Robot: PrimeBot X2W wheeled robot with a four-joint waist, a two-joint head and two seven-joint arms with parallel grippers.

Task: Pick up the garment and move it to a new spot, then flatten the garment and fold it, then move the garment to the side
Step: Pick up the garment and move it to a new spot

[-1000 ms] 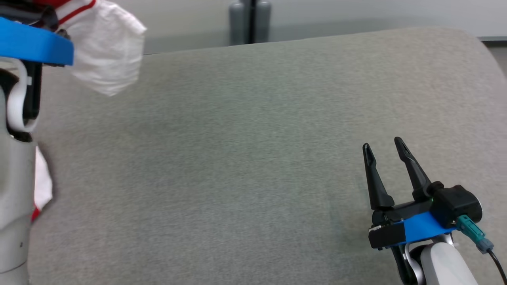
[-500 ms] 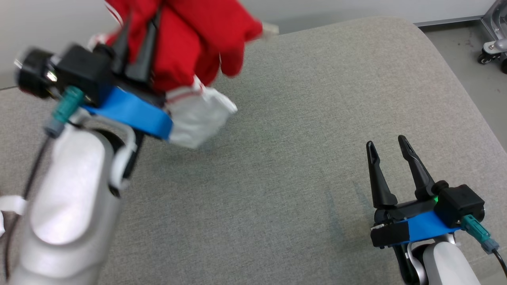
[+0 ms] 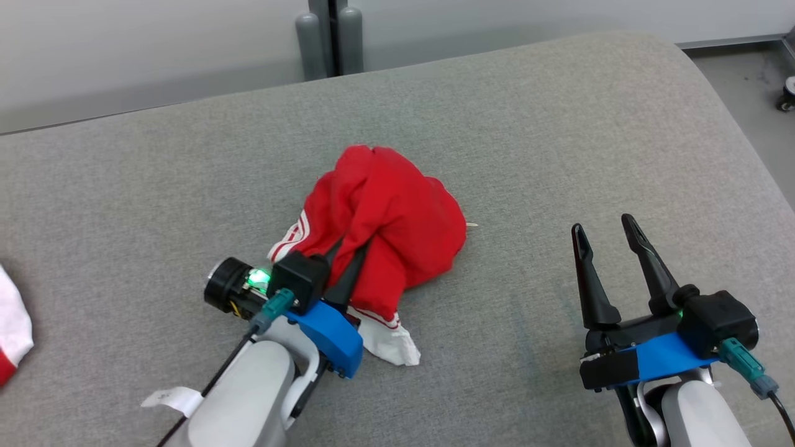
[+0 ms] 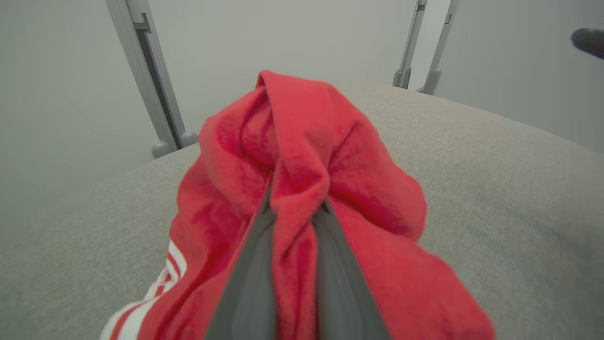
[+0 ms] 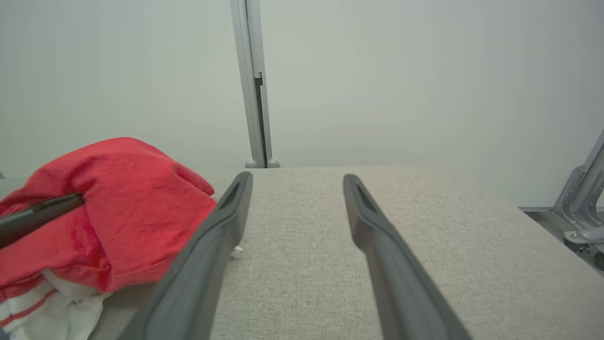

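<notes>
- The garment (image 3: 397, 230), a red piece with white, red-striped trim, lies bunched in a heap on the grey cloth-covered table (image 3: 559, 124), about midway across it.
- The left gripper (image 3: 348, 254) reaches into the near left side of the garment. Its jaws are pinching a raised fold of the red cloth.
- In the left wrist view the same fold (image 4: 295, 179) stands up between the two dark fingers (image 4: 250, 274), and the rest of the garment (image 4: 377, 198) spills down on either side of them.
- White trim (image 3: 388, 347) pokes out from under the garment on its near side, just beside the left gripper's blue bracket (image 3: 329, 335).
- The right gripper (image 3: 601, 225) sits well to the right of the garment. Its jaws are spread and hold nothing.
- In the right wrist view the garment (image 5: 122, 208) lies left of the right gripper (image 5: 297, 177), and one finger (image 5: 37, 215) of the left gripper is sunk into the red cloth.
- A second white and red cloth (image 3: 12, 329) lies far left of the garment, at the edge of the head view.
- Two grey posts (image 3: 329, 37) stand beyond the garment, past the far edge of the table.
</notes>
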